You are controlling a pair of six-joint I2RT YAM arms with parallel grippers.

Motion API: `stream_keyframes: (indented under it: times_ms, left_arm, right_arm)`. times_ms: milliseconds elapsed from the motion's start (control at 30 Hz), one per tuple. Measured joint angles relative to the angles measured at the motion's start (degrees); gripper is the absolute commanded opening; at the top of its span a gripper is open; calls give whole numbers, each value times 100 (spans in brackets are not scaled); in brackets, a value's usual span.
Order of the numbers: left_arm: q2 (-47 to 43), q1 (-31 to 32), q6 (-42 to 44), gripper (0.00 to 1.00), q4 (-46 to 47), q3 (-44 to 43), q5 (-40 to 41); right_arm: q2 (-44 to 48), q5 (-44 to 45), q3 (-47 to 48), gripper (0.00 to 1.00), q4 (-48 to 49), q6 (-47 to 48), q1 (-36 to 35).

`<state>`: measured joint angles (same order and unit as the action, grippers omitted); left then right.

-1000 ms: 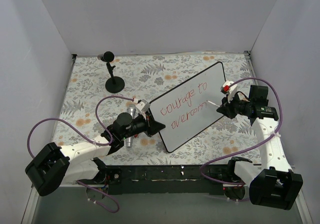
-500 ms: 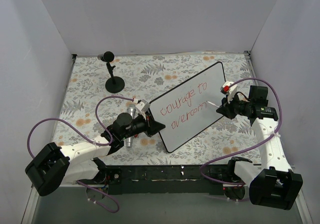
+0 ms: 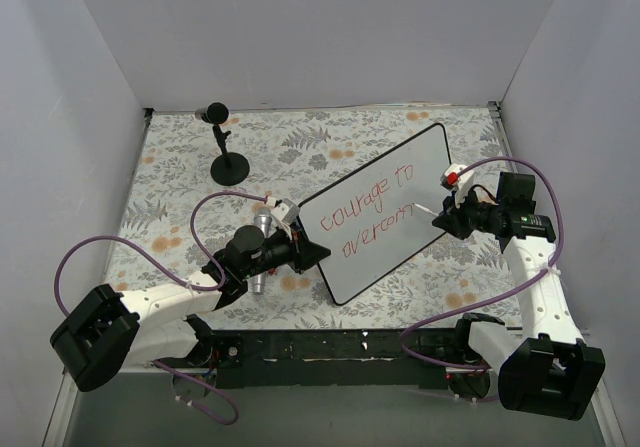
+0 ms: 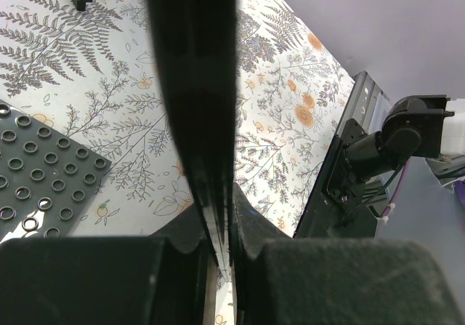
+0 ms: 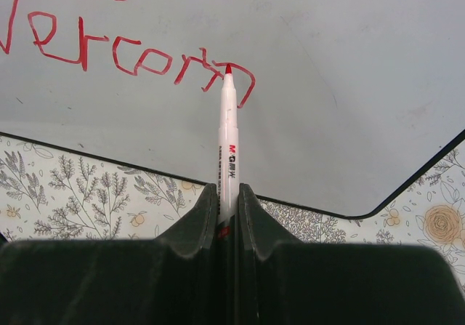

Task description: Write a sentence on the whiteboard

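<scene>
The whiteboard (image 3: 392, 182) stands tilted on the floral mat. The sentence in red marker reads "courage to" (image 3: 368, 199) above "overcom" (image 3: 376, 233). My left gripper (image 3: 306, 255) is shut on the board's near-left edge, seen edge-on as a black strip (image 4: 195, 85) between my jaws (image 4: 221, 245). My right gripper (image 3: 446, 217) is shut on a white red-tipped marker (image 5: 229, 143). Its tip (image 5: 228, 69) touches the board (image 5: 327, 41) at the last red letter (image 5: 240, 85) of the lower line.
A black round-based stand with a ball top (image 3: 228, 157) is at the back left. A silver cylinder (image 3: 260, 229) lies by my left wrist. A dark perforated plate (image 4: 36, 187) lies behind the board. White walls enclose the mat; a black rail (image 3: 340, 347) runs along the near edge.
The marker tip has shifted slightly on the board and the last red letter of the lower line has grown. The left arm and the board have not moved.
</scene>
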<state>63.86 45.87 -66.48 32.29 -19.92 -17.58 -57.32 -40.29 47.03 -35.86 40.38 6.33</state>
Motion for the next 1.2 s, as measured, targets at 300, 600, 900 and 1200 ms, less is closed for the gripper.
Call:
stream_keyframes:
  times_ms: [300, 600, 900, 1200]
  left_arm:
    - [-9, 0, -7, 0, 13, 15, 0]
    - [-24, 0, -37, 0, 31, 42, 0]
    - [-24, 0, -42, 0, 33, 44, 0]
    - [-24, 0, -42, 0, 26, 44, -2]
  right_arm:
    - [2, 0, 0, 1, 0, 0, 0]
    - [2, -2, 0, 1, 0, 2, 0]
    - [24, 2, 0, 1, -4, 28, 7]
    - [-271, -44, 122, 1, -181, 409, 490]
